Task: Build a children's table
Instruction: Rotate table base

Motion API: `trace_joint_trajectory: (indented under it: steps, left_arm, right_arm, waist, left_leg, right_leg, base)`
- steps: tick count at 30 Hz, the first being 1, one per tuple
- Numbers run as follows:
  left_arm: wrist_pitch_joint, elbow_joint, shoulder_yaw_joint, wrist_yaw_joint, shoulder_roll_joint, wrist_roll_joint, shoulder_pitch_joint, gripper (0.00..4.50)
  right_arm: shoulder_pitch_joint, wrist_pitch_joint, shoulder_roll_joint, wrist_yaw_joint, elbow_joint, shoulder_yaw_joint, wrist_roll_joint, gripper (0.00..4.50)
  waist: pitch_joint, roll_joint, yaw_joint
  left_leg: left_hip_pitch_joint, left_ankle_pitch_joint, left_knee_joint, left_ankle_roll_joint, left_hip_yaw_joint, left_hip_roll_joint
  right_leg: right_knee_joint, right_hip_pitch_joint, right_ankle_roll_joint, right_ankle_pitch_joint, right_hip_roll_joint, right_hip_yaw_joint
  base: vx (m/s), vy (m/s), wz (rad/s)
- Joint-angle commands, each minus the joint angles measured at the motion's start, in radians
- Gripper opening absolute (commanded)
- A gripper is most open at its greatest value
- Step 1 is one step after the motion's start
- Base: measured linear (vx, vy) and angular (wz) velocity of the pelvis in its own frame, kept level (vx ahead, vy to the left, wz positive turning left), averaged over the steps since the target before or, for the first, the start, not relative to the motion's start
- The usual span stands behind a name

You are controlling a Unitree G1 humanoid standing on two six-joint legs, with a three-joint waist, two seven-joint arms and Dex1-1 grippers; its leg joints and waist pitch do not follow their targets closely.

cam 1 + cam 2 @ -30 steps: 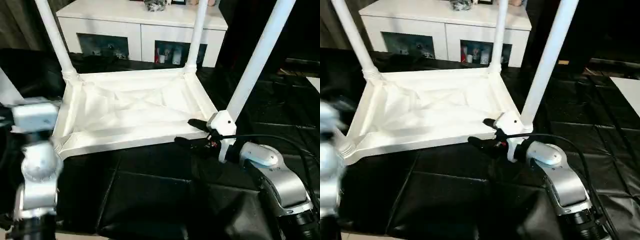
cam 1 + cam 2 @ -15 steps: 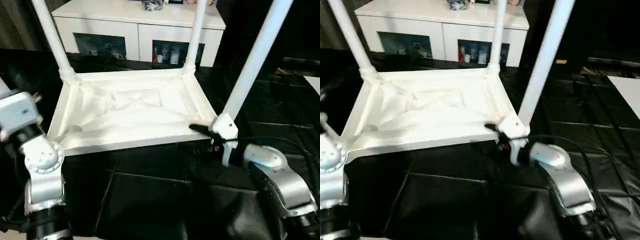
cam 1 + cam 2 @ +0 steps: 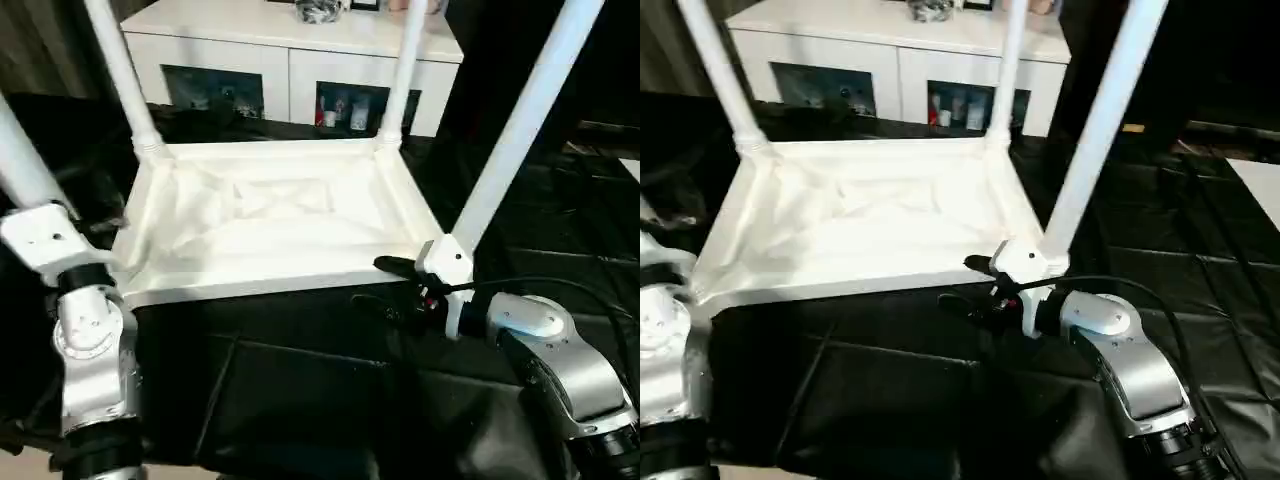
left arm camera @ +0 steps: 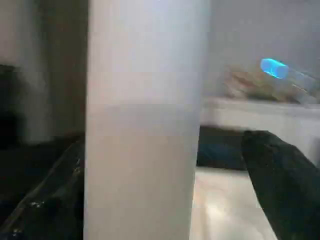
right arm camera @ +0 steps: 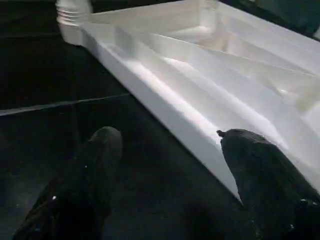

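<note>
The white plastic rectangular tabletop (image 3: 275, 215) lies upside down on the black padded floor mat (image 3: 300, 390) in front of me, its ribbed X-braced underside facing up. From the head camera I count four long tapered white tube legs, three of them standing up from the corners: the far-left leg (image 3: 125, 75) at about eleven o'clock, the far-right leg (image 3: 400, 70) at one o'clock, the near-right leg (image 3: 520, 125) at three o'clock; the near-left leg (image 3: 25, 165) is at nine o'clock, between my left gripper's fingers.

My right gripper (image 3: 385, 285) sits low at the near-right corner. Its two black fingers (image 5: 265, 170) are spread, one over the tabletop's rim and one out on the mat, so the edge lies between them; they are not clenched on it as far as I can tell.

My left gripper (image 4: 165, 210) is around the near-left leg, which fills the gap between the fingers in the wrist view. I cannot tell whether either finger touches the tube.

My judgement: the build is nearly finished. Three of the four legs look placed. What seems left is seating the near-left leg in its round socket, which I cannot see, then turning the table onto its feet.

Behind the table, at twelve o'clock, stands a white low cabinet (image 3: 290, 45).
</note>
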Motion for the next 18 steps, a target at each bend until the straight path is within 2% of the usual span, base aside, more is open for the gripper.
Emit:
trace_joint_trajectory:
  steps: [1,2,3,4,8,9,11,13,14,16,17,18]
  left_arm:
    - [0.052,0.049,-0.066,-0.131,-0.009,-0.049,0.02,4.43]
    - [0.114,0.054,-0.08,-0.234,0.004,-0.094,0.036,4.43]
    - [0.115,0.055,-0.083,-0.245,0.008,-0.095,0.038,4.43]
    - [0.159,0.063,-0.116,-0.36,0.044,-0.117,0.058,4.43]
    - [0.22,0.069,-0.19,-0.534,0.123,-0.132,0.081,4.43]
    - [0.223,0.069,-0.227,-0.589,0.157,-0.116,0.083,4.43]
    - [0.268,0.042,-0.298,-0.697,0.209,-0.111,0.081,4.43]
    - [0.31,-0.012,-0.359,-0.756,0.215,-0.113,0.055,4.43]
    - [0.331,-0.031,-0.376,-0.779,0.212,-0.123,0.046,4.43]
    - [0.358,-0.075,-0.437,-0.802,0.189,-0.118,0.015,4.43]
    - [0.364,-0.082,-0.451,-0.808,0.183,-0.116,0.005,4.43]
    - [0.361,-0.086,-0.461,-0.803,0.166,-0.112,-0.008,4.43]
  right_arm:
    - [0.009,0.013,-0.014,0.018,-0.03,0.005,0.021,3.48]
    - [0.013,0.011,-0.02,0.024,-0.031,0.005,0.021,3.48]
    - [0.013,0.011,-0.021,0.024,-0.031,0.005,0.021,3.48]
    - [0.017,0.008,-0.028,0.029,-0.032,0.004,0.019,3.48]
    - [0.021,0.007,-0.038,0.034,-0.027,-0.001,0.012,3.48]
    - [0.02,0.007,-0.041,0.026,-0.017,-0.002,-0.001,3.48]
    - [0.009,0.005,-0.043,-0.029,0.033,-0.003,-0.057,3.48]
    - [-0.019,0.021,-0.035,-0.122,0.101,-0.021,-0.11,3.48]
    - [-0.03,0.022,-0.033,-0.151,0.122,-0.026,-0.124,3.48]
    - [-0.069,0.047,-0.029,-0.276,0.205,-0.05,-0.185,3.48]
    - [-0.079,0.054,-0.028,-0.307,0.227,-0.055,-0.2,3.48]
    - [-0.09,0.074,-0.026,-0.355,0.252,-0.066,-0.218,3.48]
  waist:
    - [-0.052,0.007,-0.005]
    - [-0.053,0.007,-0.001]
    - [-0.051,0.01,0.0]
    - [-0.052,0.01,0.001]
    - [-0.049,0.013,-0.001]
    - [-0.048,0.013,-0.001]
    - [-0.047,0.01,-0.002]
    - [-0.045,0.013,-0.006]
    - [-0.046,0.019,-0.006]
    - [-0.044,0.018,-0.008]
    - [-0.044,0.022,-0.01]
    - [-0.046,0.02,-0.008]
  left_leg:
    - [0.034,-0.46,-0.089,-0.028,-0.028,0.041]
    - [0.034,-0.463,-0.091,-0.034,-0.03,0.042]
    - [0.034,-0.479,-0.095,-0.039,-0.032,0.043]
    - [0.036,-0.484,-0.095,-0.04,-0.032,0.042]
    - [0.035,-0.515,-0.102,-0.049,-0.035,0.044]
    - [0.038,-0.52,-0.101,-0.051,-0.034,0.044]
    - [0.034,-0.508,-0.105,-0.053,-0.037,0.043]
    - [0.042,-0.525,-0.105,-0.069,-0.034,0.045]
    - [0.045,-0.527,-0.104,-0.072,-0.035,0.044]
    - [0.05,-0.538,-0.102,-0.08,-0.032,0.042]
    - [0.057,-0.552,-0.101,-0.084,-0.029,0.041]
    - [0.06,-0.551,-0.098,-0.081,-0.029,0.04]
  right_leg:
    - [-0.105,0.002,-0.093,-0.47,-0.04,0.034]
    - [-0.104,0.005,-0.093,-0.472,-0.044,0.034]
    - [-0.103,0.003,-0.091,-0.478,-0.042,0.033]
    - [-0.105,0.003,-0.09,-0.479,-0.042,0.033]
    - [-0.105,0.003,-0.085,-0.502,-0.044,0.036]
    - [-0.108,0.002,-0.086,-0.508,-0.046,0.037]
    - [-0.106,0.004,-0.084,-0.523,-0.049,0.038]
    - [-0.108,-0.001,-0.101,-0.532,-0.049,0.038]
    - [-0.107,-0.001,-0.108,-0.527,-0.048,0.039]
    - [-0.112,-0.005,-0.119,-0.53,-0.046,0.037]
    - [-0.116,-0.005,-0.124,-0.526,-0.043,0.035]
    - [-0.116,-0.005,-0.125,-0.517,-0.043,0.034]
  base:
    - [0.0,0.0,0.0]
    - [0.0,0.0,0.0]
    - [0.0,0.0,0.0]
    - [0.0,0.0,0.0]
    - [0.0,0.0,0.0]
    - [0.0,0.0,0.0]
    - [0.0,0.0,0.0]
    - [0.0,0.0,0.0]
    - [0.0,0.0,0.0]
    - [0.0,0.0,0.0]
    - [0.0,0.0,0.0]
    - [0.0,0.0,0.0]
